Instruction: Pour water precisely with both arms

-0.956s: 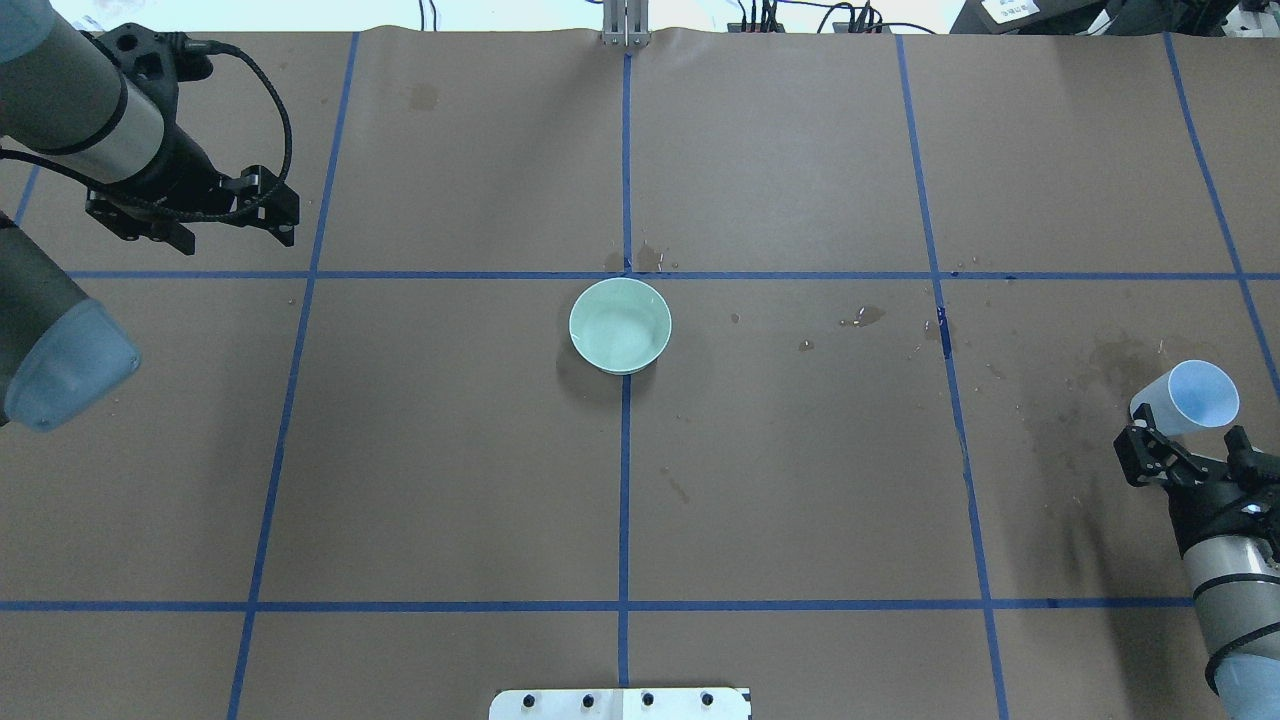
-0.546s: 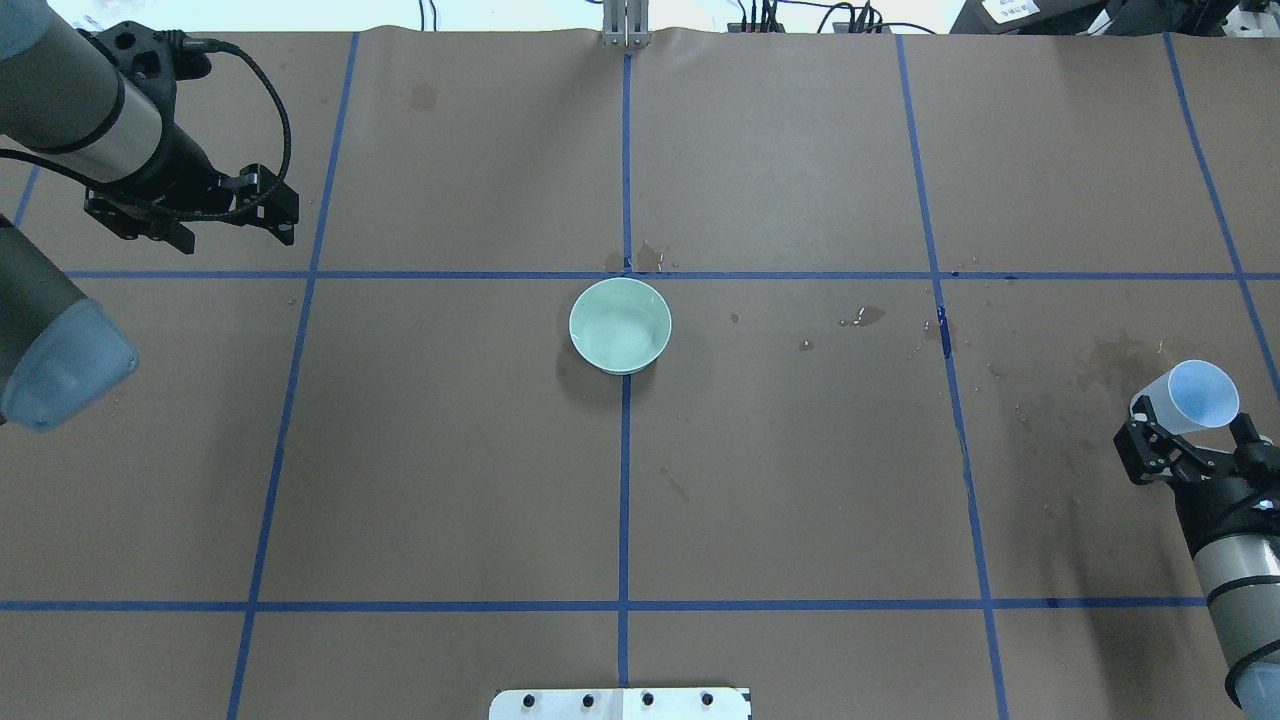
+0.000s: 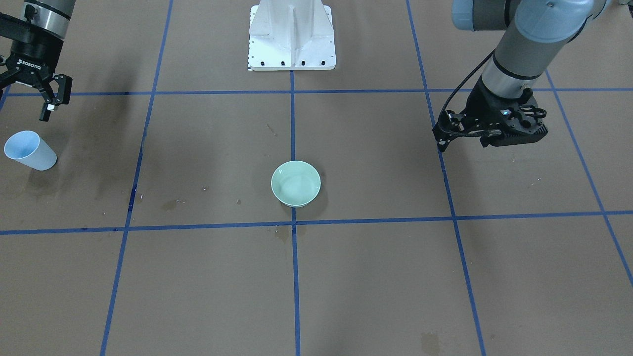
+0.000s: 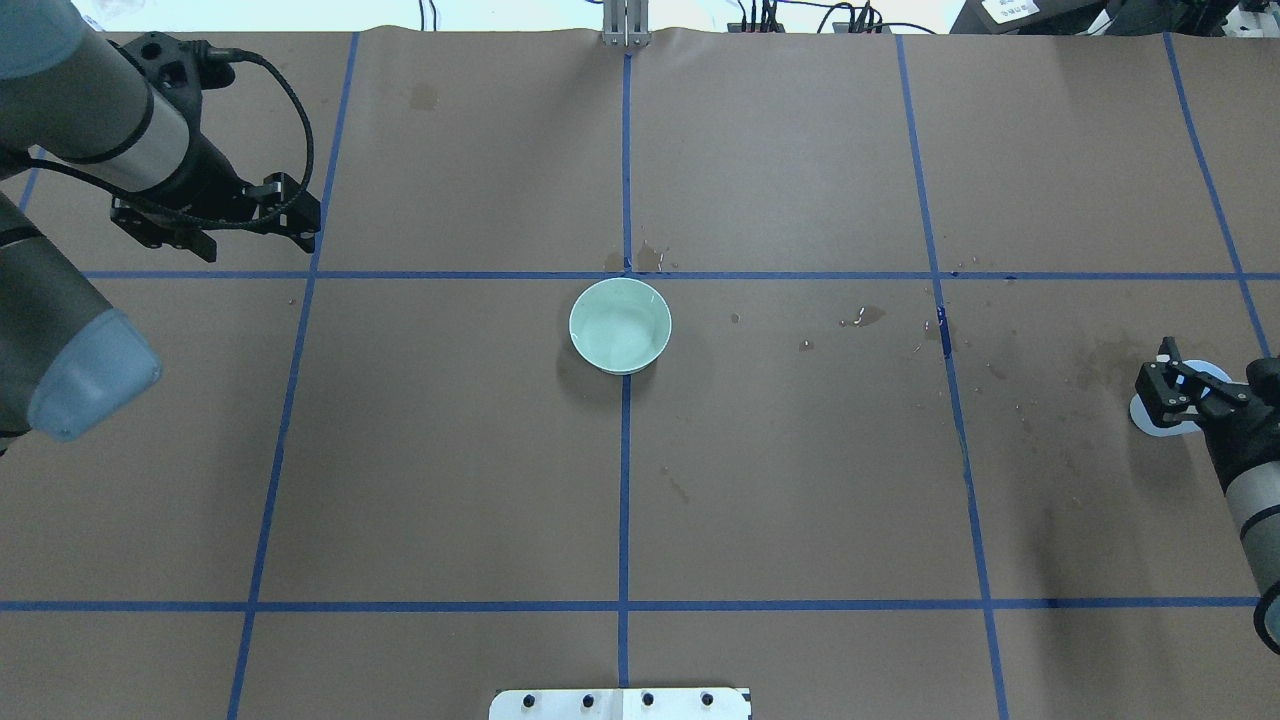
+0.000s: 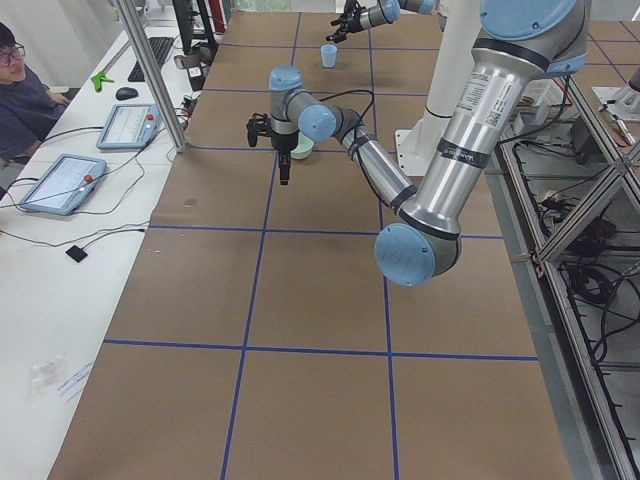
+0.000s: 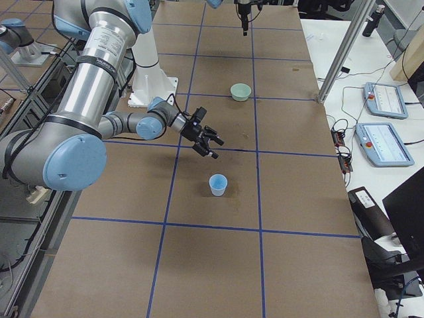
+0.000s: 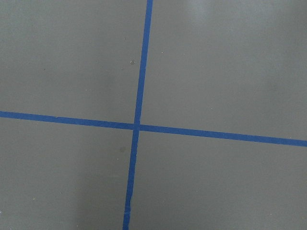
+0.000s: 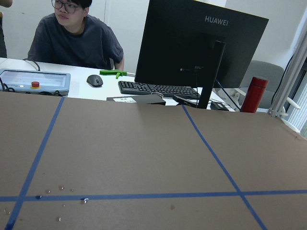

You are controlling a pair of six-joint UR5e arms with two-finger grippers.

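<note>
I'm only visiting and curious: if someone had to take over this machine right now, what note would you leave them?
Right gripper: open, empty, raised on the robot's side of the blue cup, not touching it.
Left gripper: open, empty, hanging over bare table, well away from the green bowl.
Cup: upright at the robot's right edge of the table. Bowl: at the centre tape crossing. Whether either holds water cannot be told.
Done: cup set down and standing free; wet spots on the paper.
Left: check the bowl's fill. Pouring is probably over, so likely move the left gripper toward the bowl and pull the right one back.
</note>
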